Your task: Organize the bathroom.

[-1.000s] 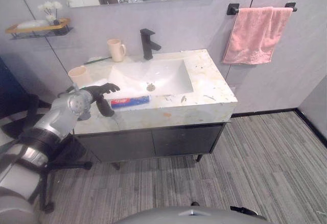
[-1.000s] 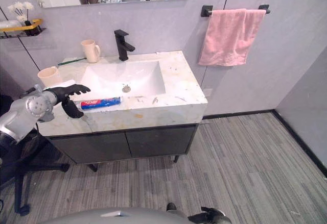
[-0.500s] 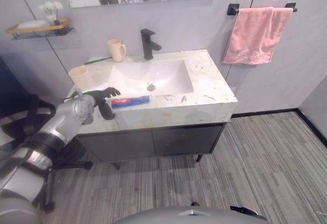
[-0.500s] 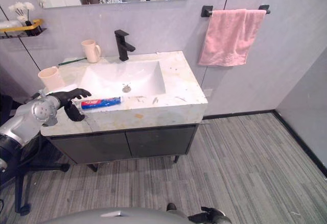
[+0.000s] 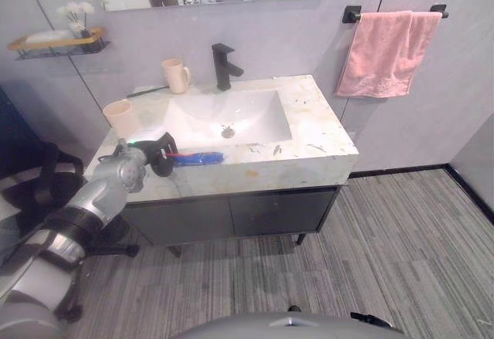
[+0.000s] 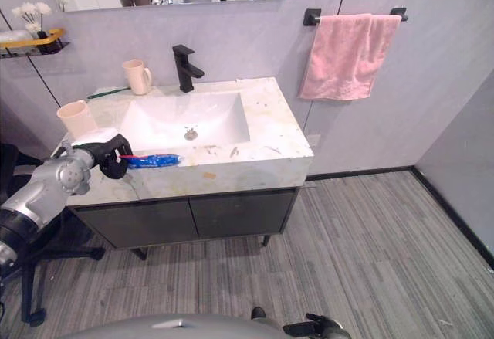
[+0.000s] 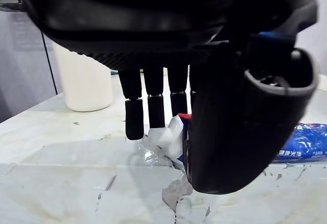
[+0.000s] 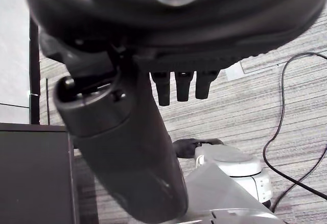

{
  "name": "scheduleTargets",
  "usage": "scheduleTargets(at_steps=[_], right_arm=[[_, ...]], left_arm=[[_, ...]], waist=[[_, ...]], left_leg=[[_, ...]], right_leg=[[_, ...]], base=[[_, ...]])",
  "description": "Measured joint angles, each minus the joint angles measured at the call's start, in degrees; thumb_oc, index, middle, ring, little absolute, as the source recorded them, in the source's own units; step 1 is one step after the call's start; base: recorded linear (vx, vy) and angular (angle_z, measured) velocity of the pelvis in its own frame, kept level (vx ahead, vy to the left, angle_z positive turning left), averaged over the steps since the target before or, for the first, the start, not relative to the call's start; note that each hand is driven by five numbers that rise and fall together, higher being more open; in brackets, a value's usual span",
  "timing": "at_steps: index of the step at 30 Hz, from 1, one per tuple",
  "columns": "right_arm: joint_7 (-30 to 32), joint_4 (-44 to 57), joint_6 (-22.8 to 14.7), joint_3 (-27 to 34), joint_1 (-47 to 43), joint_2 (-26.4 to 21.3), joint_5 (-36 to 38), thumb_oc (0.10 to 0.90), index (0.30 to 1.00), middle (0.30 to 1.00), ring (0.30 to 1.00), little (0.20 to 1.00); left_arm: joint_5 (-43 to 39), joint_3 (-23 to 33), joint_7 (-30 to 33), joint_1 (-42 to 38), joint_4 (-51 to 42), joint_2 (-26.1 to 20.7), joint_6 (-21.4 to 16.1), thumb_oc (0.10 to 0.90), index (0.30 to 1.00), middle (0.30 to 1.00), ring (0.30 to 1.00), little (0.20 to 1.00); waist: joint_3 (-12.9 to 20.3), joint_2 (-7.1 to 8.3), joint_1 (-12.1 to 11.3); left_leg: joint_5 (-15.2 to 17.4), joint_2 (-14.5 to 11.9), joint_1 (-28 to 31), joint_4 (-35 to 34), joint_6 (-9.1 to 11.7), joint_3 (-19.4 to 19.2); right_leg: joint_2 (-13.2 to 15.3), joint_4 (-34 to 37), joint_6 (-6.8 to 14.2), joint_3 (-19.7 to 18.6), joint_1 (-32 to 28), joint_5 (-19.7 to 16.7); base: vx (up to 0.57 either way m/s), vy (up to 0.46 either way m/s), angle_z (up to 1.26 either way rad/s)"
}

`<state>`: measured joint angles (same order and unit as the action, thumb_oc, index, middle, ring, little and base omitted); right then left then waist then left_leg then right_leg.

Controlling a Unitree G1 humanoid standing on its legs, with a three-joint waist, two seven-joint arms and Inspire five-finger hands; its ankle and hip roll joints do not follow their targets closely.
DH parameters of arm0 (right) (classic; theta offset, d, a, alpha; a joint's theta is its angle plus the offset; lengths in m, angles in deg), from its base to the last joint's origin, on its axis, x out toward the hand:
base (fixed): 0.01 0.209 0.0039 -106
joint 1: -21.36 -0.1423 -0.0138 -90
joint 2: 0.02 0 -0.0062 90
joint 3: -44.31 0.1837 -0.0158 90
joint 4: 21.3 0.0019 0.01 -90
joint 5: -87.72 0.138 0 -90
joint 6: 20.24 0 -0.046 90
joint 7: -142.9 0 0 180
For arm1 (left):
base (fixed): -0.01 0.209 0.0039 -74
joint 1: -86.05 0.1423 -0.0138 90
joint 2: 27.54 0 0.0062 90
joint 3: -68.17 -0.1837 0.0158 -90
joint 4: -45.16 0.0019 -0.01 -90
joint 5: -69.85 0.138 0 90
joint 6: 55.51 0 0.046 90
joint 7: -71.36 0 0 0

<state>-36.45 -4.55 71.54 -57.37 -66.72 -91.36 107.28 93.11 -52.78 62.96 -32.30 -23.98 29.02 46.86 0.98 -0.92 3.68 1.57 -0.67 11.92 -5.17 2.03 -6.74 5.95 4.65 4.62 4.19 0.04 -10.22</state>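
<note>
Two cups (image 5: 120, 115) (image 5: 176, 75) stand on the counter (image 5: 309, 134), contents unseen.

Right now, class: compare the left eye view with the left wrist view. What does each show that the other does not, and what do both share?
Left eye view alone: the sink basin, the black faucet, a handled mug behind the basin, and the pink towel on its wall bar.

Left wrist view alone: a close look at the fingers and thumb curled about the white cap end of the toothpaste tube.

Both share: the left hand closed on that tube, the cream cup and the marble counter.
</note>
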Motion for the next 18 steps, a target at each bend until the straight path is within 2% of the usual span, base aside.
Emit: scheduleTargets(at_steps=[1,4,7,8,9,10,11,12,14,15,17,18], right_arm=[[0.1,0.1,-0.1,0.6,0.1,0.0,0.9,0.800,0.900,0.900,0.900,0.900],[2.6,4.2,-2.2,6.0,1.4,-0.1,7.5,0.800,0.900,0.900,0.900,0.900],[6.9,16.3,-4.2,13.7,5.0,-0.1,12.7,0.800,0.900,0.900,0.900,0.900],[8.9,19.1,-6.0,14.9,5.9,-0.3,12.9,0.800,0.900,0.900,0.900,0.900],[12.5,24.8,-6.4,18.4,7.0,-0.6,12.8,0.800,0.900,0.900,0.900,0.900],[16.0,27.1,-9.3,20.1,7.0,-1.1,12.7,0.800,0.900,0.900,0.900,0.900],[18.2,28.6,-10.0,21.4,6.9,-1.7,12.6,0.800,0.900,0.900,0.900,0.900],[22.4,36.0,-8.8,25.8,7.6,-2.2,12.4,0.800,0.900,0.900,0.900,0.900],[29.9,40.3,-14.4,30.6,6.7,-4.4,9.7,0.800,0.900,0.900,0.900,0.900],[33.8,44.8,-14.5,33.3,6.5,-5.5,8.1,0.800,0.900,0.900,0.900,0.900],[38.6,53.6,-14.1,35.7,6.2,-7.6,6.0,0.800,0.900,0.900,0.900,0.900],[40.8,60.6,-15.3,35.7,5.5,-9.4,2.5,0.800,0.900,0.900,0.900,0.900]], left_arm=[[-0.9,0.0,1.0,0.2,0.2,0.0,-0.2,0.400,0.300,0.300,0.300,0.300],[-11.0,2.0,7.4,3.3,0.6,0.0,-2.2,0.400,0.300,0.300,0.300,0.300],[-23.9,14.1,12.5,11.9,-2.7,3.6,-4.7,0.400,0.300,0.300,0.300,0.300],[-27.6,16.6,14.6,13.6,-4.1,5.1,-5.7,0.400,0.300,0.300,0.300,0.300],[-31.6,21.6,16.6,16.2,-8.0,7.9,-6.2,0.400,0.300,0.300,0.300,0.300],[-34.7,23.2,19.0,17.0,-10.1,8.6,-7.7,0.400,0.300,0.300,0.300,0.300],[-35.5,23.8,19.8,17.1,-10.7,8.9,-8.4,0.400,0.300,0.300,0.300,0.300],[-36.9,27.7,21.2,19.1,-13.8,11.4,-8.7,0.400,0.300,0.300,0.300,0.300],[-39.4,28.9,23.8,19.7,-15.9,13.1,-11.5,0.400,0.300,0.300,0.300,0.300],[-39.4,29.9,24.9,19.9,-16.9,14.0,-12.7,0.400,0.300,0.300,0.300,0.300],[-39.9,31.9,26.8,19.9,-18.3,16.8,-13.7,0.400,0.300,0.300,0.300,0.300],[-40.9,32.5,28.5,19.8,-19.2,19.1,-15.4,0.400,0.300,0.300,0.300,0.300]], waist=[[0.0,0.06,0.1],[0.2,0.37,1.0],[0.0,0.82,1.7],[-0.2,1.22,1.8],[-0.8,2.07,1.9],[-1.2,3.07,2.0],[-1.2,3.72,2.1],[-1.6,3.67,2.6],[-1.9,3.74,2.8],[-2.1,3.66,2.8],[-2.6,2.97,2.9],[-2.9,2.44,3.1]], left_leg=[[0.0,0.0,0.0,0.0,0.0,0.0],[0.0,0.0,-0.5,0.0,0.0,-0.3],[0.1,0.1,-0.6,0.0,0.0,-1.0],[0.1,0.1,-0.6,0.0,-0.1,-1.0],[0.1,0.1,-0.6,0.0,-0.1,-1.0],[0.1,0.1,-0.6,0.0,-0.1,-1.0],[0.1,0.1,-0.5,0.0,-0.1,-1.0],[0.2,0.3,-0.5,0.0,-0.2,-1.1],[0.3,0.6,-0.5,0.0,-0.4,-1.2],[0.4,0.6,-0.5,0.0,-0.5,-1.4],[0.5,0.8,-0.4,0.0,-0.6,-1.6],[0.5,1.0,-0.4,0.0,-0.7,-2.1]], right_leg=[[0.0,0.0,0.0,0.0,0.0,0.0],[0.0,0.0,0.0,-0.3,0.7,-0.1],[-0.2,0.0,0.0,-1.1,1.2,-0.2],[-0.2,0.0,0.0,-1.1,1.1,-0.2],[-0.2,0.0,0.1,-1.2,1.1,-0.3],[-0.2,0.0,0.1,-1.2,1.1,-0.4],[-0.2,0.0,0.1,-1.2,1.1,-0.4],[0.0,0.0,0.2,-1.4,1.2,-0.4],[0.1,0.0,0.4,-1.6,1.2,-0.5],[0.2,0.0,0.4,-1.8,1.3,-0.6],[0.2,0.0,0.5,-2.3,1.4,-0.6],[0.2,0.0,0.7,-2.8,1.6,-0.8]], base=[[0.00,0.000,0.00],[-0.01,0.003,-0.04],[-0.02,0.009,-0.13],[-0.03,0.012,-0.05],[-0.04,0.021,0.00],[-0.03,0.022,0.00],[-0.03,0.023,-0.02],[0.00,0.000,0.00],[-0.02,0.034,-0.04],[-0.01,0.028,-0.07],[-0.03,0.029,-0.12],[-0.05,0.030,-0.19]])
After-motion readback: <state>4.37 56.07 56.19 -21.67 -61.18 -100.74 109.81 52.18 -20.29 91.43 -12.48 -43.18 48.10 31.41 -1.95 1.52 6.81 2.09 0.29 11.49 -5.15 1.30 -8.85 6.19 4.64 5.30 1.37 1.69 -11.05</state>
